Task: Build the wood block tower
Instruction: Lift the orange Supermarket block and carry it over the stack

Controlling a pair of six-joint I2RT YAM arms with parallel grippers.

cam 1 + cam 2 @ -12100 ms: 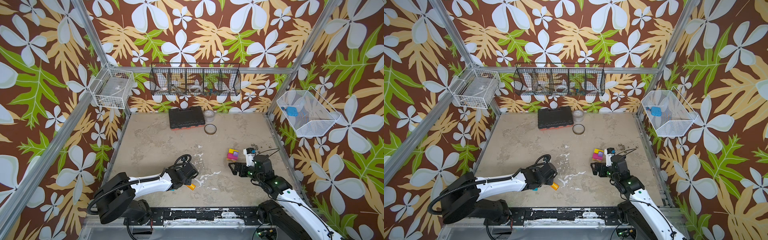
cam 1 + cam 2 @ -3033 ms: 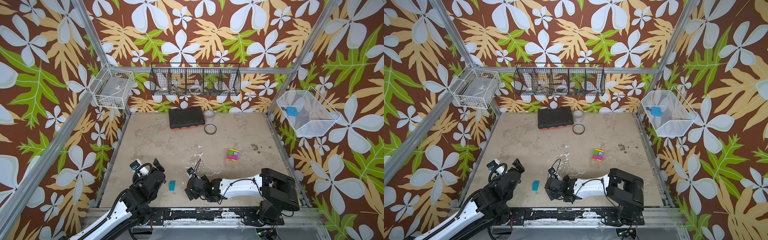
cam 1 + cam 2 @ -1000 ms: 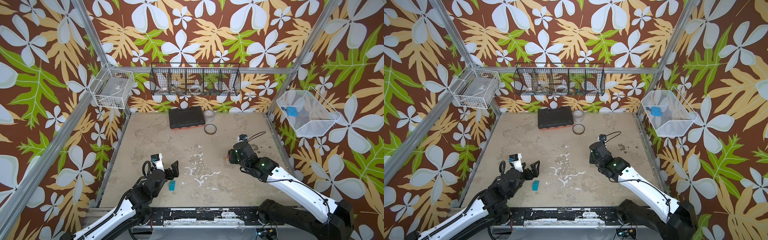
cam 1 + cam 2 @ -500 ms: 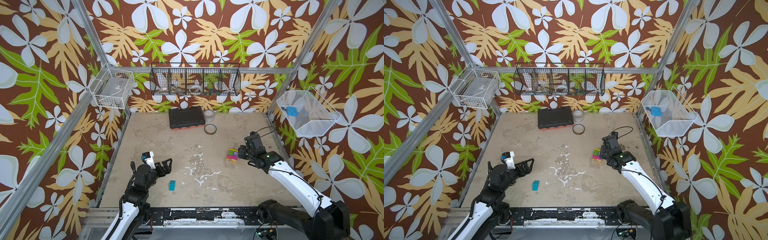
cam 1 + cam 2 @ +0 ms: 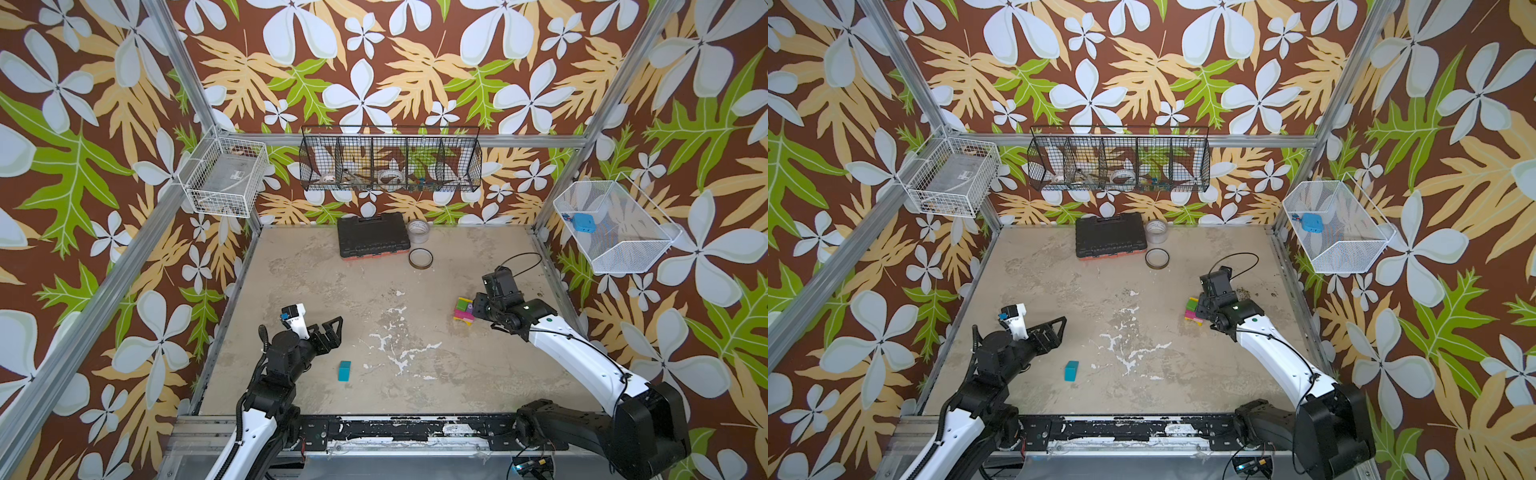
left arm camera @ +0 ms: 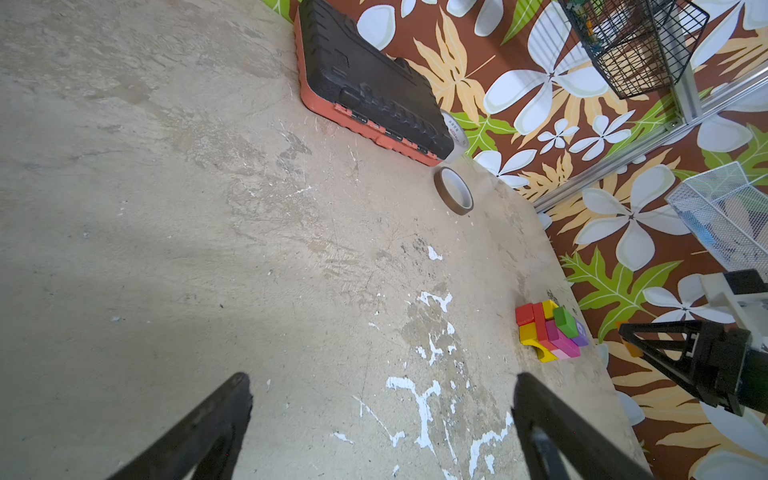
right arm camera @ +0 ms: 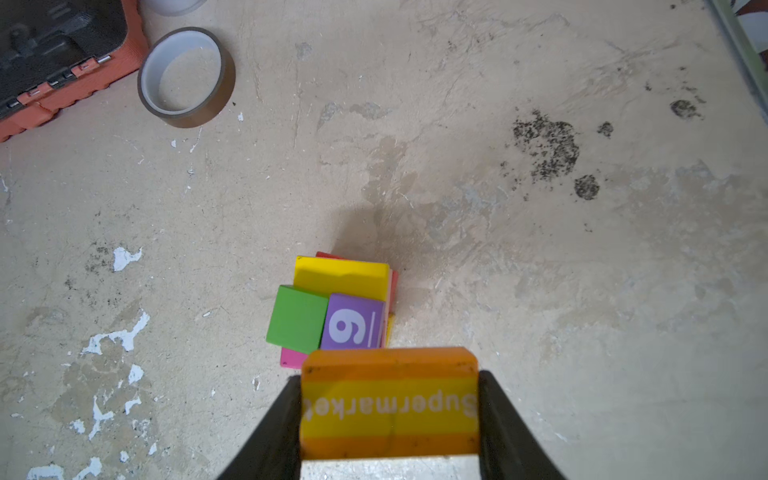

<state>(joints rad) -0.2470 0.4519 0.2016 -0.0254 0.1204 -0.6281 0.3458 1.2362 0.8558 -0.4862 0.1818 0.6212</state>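
Right wrist view: the tower (image 7: 338, 307) is sitting low on the desk (image 7: 519, 257), a squat stack with a yellow block (image 7: 340, 276) at the far side. A green block (image 7: 297, 318) and a purple cube (image 7: 351, 328) with a white digit are lying side by side on top, pink and red edges peeking out underneath. The right claw (image 7: 388, 380) is pinching an orange block (image 7: 388, 415) printed "Supermarket", holding it at the stack's near edge; whether they are touching, I cannot tell. In both top views the tower is standing toward the desk's right side. The teal block (image 5: 344, 370) is lying alone near the front left, well apart from it. The left claw (image 5: 334, 328) is hanging near that block, spread wide and gripping nothing. At the back, a black tool case (image 5: 370, 239) and a brown tape roll (image 5: 420, 258) are lying just beside each other.
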